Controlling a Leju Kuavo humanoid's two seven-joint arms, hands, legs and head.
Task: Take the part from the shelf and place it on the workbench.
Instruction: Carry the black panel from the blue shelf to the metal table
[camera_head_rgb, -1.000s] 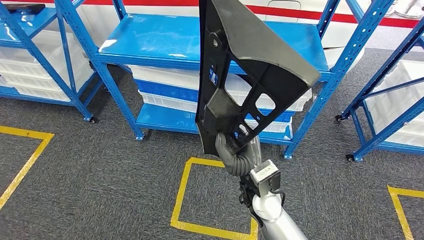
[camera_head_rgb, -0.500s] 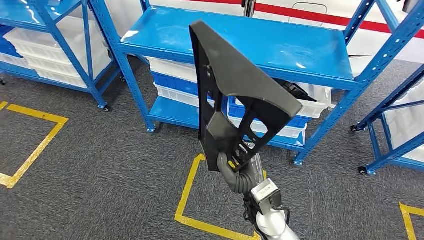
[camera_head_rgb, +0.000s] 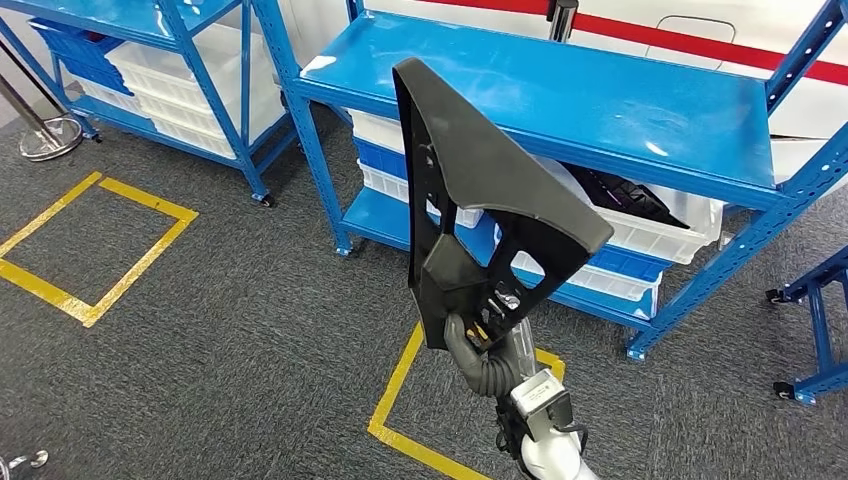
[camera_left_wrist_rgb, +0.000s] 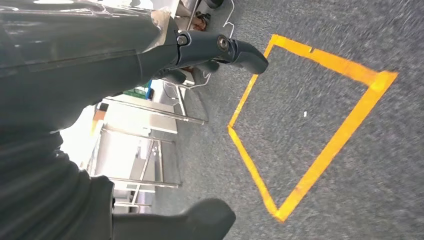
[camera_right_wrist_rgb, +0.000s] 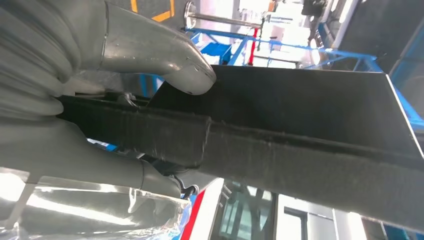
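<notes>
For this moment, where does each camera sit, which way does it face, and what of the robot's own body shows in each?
Head view: high on the body, looking forward and down at the blue metal shelf; the right hand grips the large black triangular plastic part upright.
Left wrist view: behind the left hand, facing grey carpet with a yellow tape square; its fingers hold nothing.
Right wrist view: behind the right hand, along the part.
Shared: head and right wrist views show the held part.

The part (camera_head_rgb: 470, 190) hides most of the right hand (camera_head_rgb: 470, 335); the shelf (camera_head_rgb: 640, 95) is cut off at the frame's edge.
</notes>
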